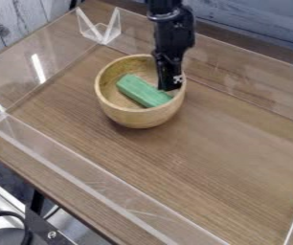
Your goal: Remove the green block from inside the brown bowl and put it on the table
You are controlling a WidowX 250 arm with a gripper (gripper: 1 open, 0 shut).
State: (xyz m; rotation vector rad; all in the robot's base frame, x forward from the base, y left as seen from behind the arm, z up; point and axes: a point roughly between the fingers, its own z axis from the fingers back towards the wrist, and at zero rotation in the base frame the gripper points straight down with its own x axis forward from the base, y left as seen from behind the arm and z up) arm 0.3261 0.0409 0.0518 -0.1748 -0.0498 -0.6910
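End effector reaching into the bowl beside the block

The black end effector [169, 79] points straight down into the bowl [140, 92], its tip at the far right end of the green block [143, 92] and just inside the rim; how far its jaws stand apart cannot be made out from this angle, nor whether they have hold of the block. The block lies flat-ish and slantwise inside the bowl, resting on the bottom. The bowl stands upright on the tabletop [200, 163], toward its far side, with clear walls [59, 172] edging the surface.
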